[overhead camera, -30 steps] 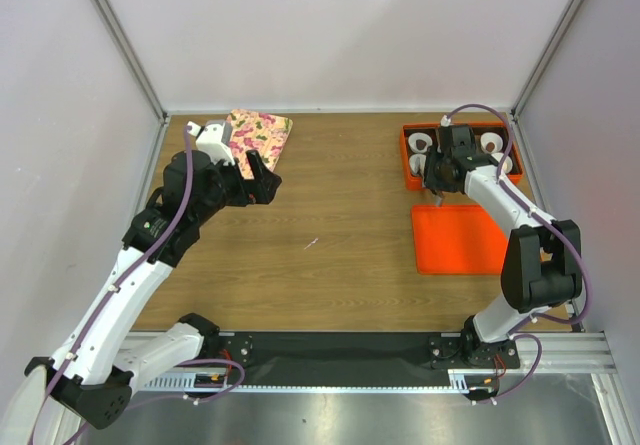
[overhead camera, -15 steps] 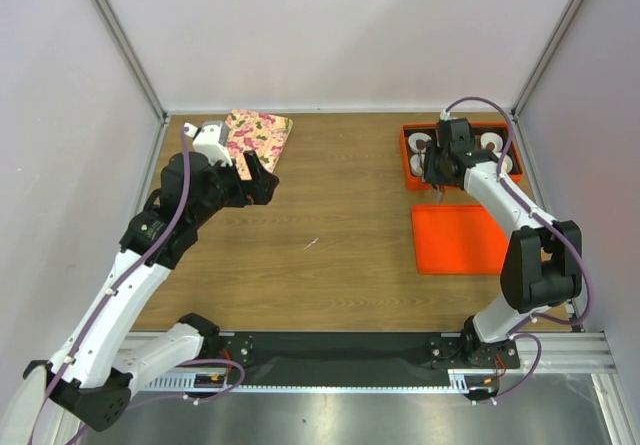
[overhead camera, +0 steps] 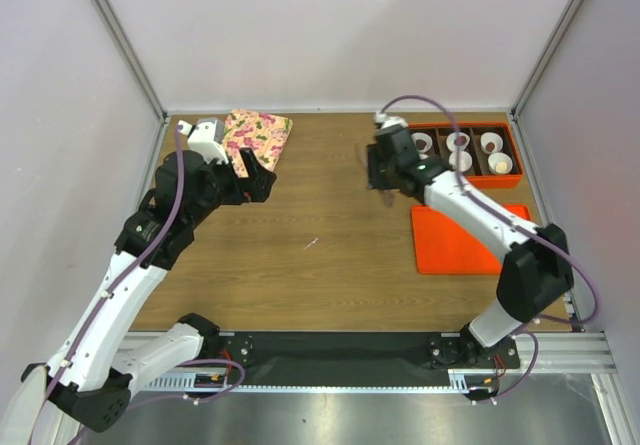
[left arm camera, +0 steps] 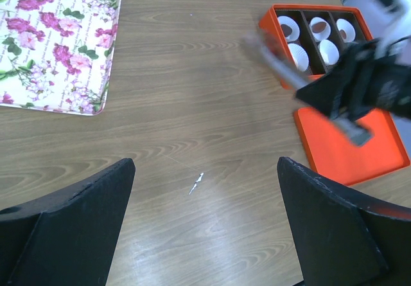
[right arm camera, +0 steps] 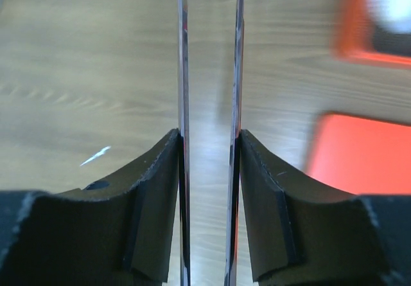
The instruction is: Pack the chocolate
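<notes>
The orange box (overhead camera: 505,179) at the back right holds several white paper cups (overhead camera: 497,162). Small dark brown chocolate lumps (left arm camera: 287,26) show inside the back-row cups. My right gripper (overhead camera: 380,177) is shut on thin metal tongs (right arm camera: 184,74), whose two blades run forward between its pads (right arm camera: 154,189). It hovers over bare wood left of the box, blurred by motion. The blade tips are out of frame, so what they carry is hidden. My left gripper (overhead camera: 255,177) is open and empty above the table's left side, jaws wide apart (left arm camera: 205,170).
A flowered tray (overhead camera: 255,135) lies at the back left; no chocolate stands out on its pattern. The orange lid (overhead camera: 460,240) lies flat in front of the box. A small white scrap (overhead camera: 312,243) lies mid-table. Grey walls enclose three sides.
My right arm has swung left with the tongs, from over the orange box to above the bare wood. The left arm has barely moved.
</notes>
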{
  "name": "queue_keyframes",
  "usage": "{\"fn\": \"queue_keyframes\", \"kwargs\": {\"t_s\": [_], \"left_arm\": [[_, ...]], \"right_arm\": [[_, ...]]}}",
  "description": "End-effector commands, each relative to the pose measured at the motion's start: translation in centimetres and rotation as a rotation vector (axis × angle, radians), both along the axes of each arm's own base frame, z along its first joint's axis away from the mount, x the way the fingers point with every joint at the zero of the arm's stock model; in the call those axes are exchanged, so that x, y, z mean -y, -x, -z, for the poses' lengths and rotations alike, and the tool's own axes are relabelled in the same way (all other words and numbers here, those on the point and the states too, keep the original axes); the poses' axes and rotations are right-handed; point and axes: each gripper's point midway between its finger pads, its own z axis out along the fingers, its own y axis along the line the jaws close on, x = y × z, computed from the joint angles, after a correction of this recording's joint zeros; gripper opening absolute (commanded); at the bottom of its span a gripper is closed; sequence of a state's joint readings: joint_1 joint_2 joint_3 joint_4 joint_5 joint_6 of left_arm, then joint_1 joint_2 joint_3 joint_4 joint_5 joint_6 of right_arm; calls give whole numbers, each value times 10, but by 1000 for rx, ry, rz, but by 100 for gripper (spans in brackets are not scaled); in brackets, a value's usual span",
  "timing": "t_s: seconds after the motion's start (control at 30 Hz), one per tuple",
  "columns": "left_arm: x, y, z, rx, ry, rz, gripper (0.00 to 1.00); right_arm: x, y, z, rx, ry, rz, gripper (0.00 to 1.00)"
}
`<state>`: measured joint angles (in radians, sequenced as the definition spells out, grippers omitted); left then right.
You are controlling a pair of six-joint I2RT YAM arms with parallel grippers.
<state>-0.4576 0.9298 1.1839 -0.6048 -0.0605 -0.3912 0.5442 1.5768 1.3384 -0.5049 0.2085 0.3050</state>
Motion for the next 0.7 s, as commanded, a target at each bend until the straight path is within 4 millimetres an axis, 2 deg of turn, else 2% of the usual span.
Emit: {"fn": "queue_keyframes", "kwargs": {"t_s": [0.0, 0.03, 0.07, 0.1, 0.13, 0.2, 0.3, 0.4, 0.53, 0.67], "left_arm": [[-9, 5, -26, 67, 13, -23, 100], [-10, 6, -26, 65, 14, -26, 100], [-11, 7, -28, 71, 16, -28, 100], [-13, 8, -26, 67, 11, -35, 100], [-13, 8, -25, 65, 11, -35, 100], [-15, 10, -24, 61, 8, -41, 100], [-16, 11, -22, 56, 6, -43, 100], [-16, 11, -23, 54, 5, -45, 100], [-15, 9, -21, 47, 4, -42, 100], [-14, 9, -18, 40, 5, -40, 100]], "right_arm": [[-45, -9, 14, 34, -20, 18, 44], [-50, -14, 20, 41, -24, 32, 44], [-54, -15, 38, 17, -11, 38, 44], [-64, -15, 43, 23, -24, 39, 43], [-64, -17, 49, 33, -9, 58, 43], [-70, -18, 72, 20, 20, 63, 43], [-80, -11, 100, 2, 58, 61, 44], [-90, 2, 120, -25, 69, 43, 47], [-98, 15, 137, -50, 91, 30, 54], [-95, 20, 144, -66, 104, 50, 59]]}}
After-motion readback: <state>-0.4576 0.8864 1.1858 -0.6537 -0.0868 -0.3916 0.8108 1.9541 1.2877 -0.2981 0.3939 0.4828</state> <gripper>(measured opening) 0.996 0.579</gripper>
